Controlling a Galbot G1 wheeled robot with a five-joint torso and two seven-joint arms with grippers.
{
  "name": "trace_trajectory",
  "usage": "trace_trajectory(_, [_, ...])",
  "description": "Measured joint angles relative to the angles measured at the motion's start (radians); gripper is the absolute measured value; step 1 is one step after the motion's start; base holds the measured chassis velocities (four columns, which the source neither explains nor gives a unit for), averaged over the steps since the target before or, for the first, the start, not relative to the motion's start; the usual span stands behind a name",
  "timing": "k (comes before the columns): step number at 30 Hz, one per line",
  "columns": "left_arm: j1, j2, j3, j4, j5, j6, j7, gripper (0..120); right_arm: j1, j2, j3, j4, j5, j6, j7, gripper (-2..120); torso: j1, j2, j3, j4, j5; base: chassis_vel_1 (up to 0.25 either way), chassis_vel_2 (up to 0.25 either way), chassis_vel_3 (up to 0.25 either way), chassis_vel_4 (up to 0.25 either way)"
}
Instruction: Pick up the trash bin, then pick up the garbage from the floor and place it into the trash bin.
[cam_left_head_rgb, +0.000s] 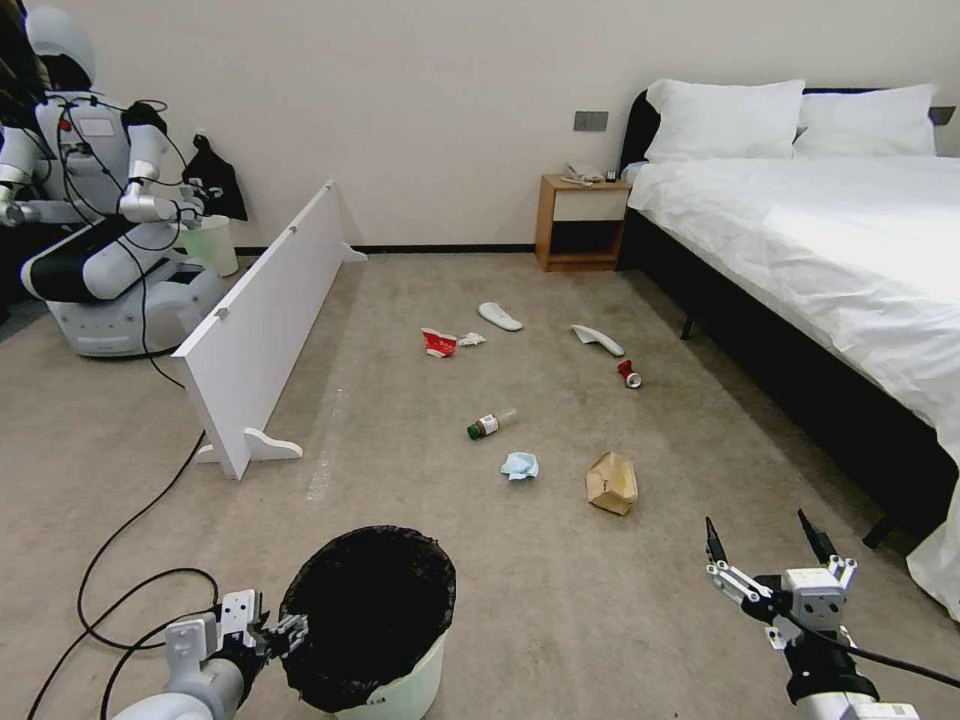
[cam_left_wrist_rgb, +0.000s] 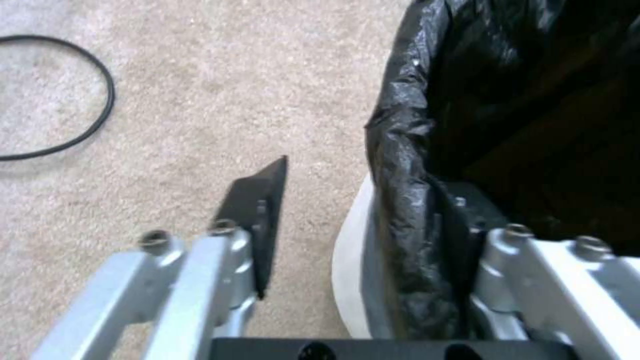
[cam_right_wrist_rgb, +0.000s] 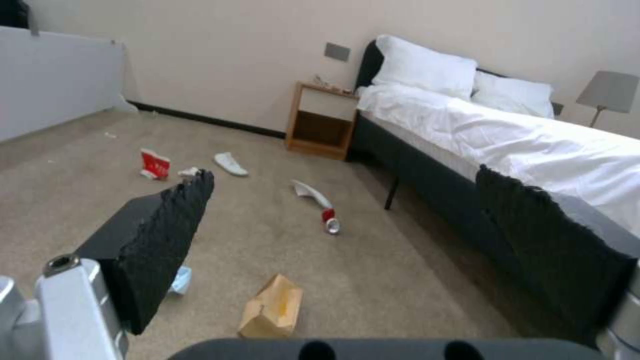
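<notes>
Black liner drapes the rim of the trash bin (cam_left_head_rgb: 372, 620), which stands on the carpet at my lower left. My left gripper (cam_left_wrist_rgb: 373, 240) straddles that rim, fingers spread, one outside the white wall, one inside, not yet clamped. I judge thin plastic could slip or tip the bin if I close shallow. My right gripper (cam_left_head_rgb: 765, 540) hovers wide open and empty near the paper bag (cam_left_head_rgb: 612, 483); the bottle (cam_left_head_rgb: 490, 424) and tissue (cam_left_head_rgb: 520, 465) lie beyond.
</notes>
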Motion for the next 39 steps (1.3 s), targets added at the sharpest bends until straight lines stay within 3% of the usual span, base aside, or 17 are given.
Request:
trace_trajectory(4, [-0.003,0.003,-0.002,0.012,-0.007,0.009,-0.011,34,-0.001,0.002,-0.001,0.003,-0.001,-0.002,0.000,100,0.000,0.000,0.000,0.0000,0.0000,0.000,0.000,0.000,0.000])
trace_trajectory(9, [-0.011,0.004,0.012,0.022,-0.031,0.019,-0.012,10,-0.007,0.002,0.003,0.015,-0.001,-0.006,0.000,100,0.000,0.000,0.000,0.0000,0.0000,0.000,0.000,0.000,0.000])
trace_trajectory(11, [-0.015,0.005,0.021,0.022,-0.041,0.022,-0.012,6,-0.008,0.001,0.007,0.019,0.000,-0.007,0.000,100,0.000,0.000,0.000,0.0000,0.0000,0.000,0.000,0.000,0.000])
trace_trajectory(26, [-0.020,0.011,0.039,0.012,-0.064,0.029,-0.003,5,-0.011,-0.002,0.013,0.028,0.002,-0.011,-0.001,100,0.000,0.000,0.000,0.0000,-0.0002,0.000,0.000,0.000,0.000])
trace_trajectory(34, [0.018,0.002,-0.001,-0.044,-0.022,-0.045,0.051,5,-0.011,0.002,0.017,0.029,0.001,-0.002,-0.002,100,0.000,0.000,0.000,0.0000,-0.0001,0.000,0.000,0.000,0.000])
trace_trajectory(39, [0.054,-0.005,-0.048,-0.118,0.008,-0.086,0.068,5,-0.016,0.005,0.025,0.035,0.002,0.001,0.000,100,0.000,0.000,0.000,0.0000,0.0000,0.000,0.000,0.000,0.000])
